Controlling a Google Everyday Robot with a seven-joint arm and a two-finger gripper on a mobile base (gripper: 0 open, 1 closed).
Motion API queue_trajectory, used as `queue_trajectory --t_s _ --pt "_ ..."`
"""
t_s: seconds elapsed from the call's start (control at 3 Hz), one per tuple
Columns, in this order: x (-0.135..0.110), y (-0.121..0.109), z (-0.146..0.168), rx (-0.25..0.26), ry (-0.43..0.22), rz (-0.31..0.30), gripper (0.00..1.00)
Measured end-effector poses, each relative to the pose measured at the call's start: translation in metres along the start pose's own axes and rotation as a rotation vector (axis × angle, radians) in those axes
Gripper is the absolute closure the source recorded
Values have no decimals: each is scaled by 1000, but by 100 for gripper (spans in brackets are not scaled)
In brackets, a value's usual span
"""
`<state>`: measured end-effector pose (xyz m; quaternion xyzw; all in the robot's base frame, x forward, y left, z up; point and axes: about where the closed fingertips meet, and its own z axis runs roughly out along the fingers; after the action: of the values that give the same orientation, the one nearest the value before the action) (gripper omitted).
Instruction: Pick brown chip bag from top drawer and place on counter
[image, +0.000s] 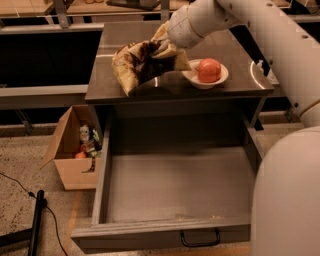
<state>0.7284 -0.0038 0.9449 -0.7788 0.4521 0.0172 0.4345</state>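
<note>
Item: wrinkly dark-brown and tan foil chip bag (137, 65), clamped in the white arm's end effector (162, 48), over the left half of the glossy dark grey-brown counter (225, 87).
Beside it: white bowl (192, 78) holding a round red fruit (209, 70).
Below: wide shallow grey drawer (175, 185), pulled open.

brown chip bag (134, 64): wrinkly foil, above counter
counter (235, 84): glossy, smooth
top drawer (175, 186): matt grey floor
gripper (161, 48): above counter, clamping foil
</note>
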Motion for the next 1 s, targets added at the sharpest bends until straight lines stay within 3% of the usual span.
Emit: queue_trajectory --t_s 0.67,1.0 --pt "10 -33 77 29 1 21 100" --pt "15 -39 95 32 6 33 100"
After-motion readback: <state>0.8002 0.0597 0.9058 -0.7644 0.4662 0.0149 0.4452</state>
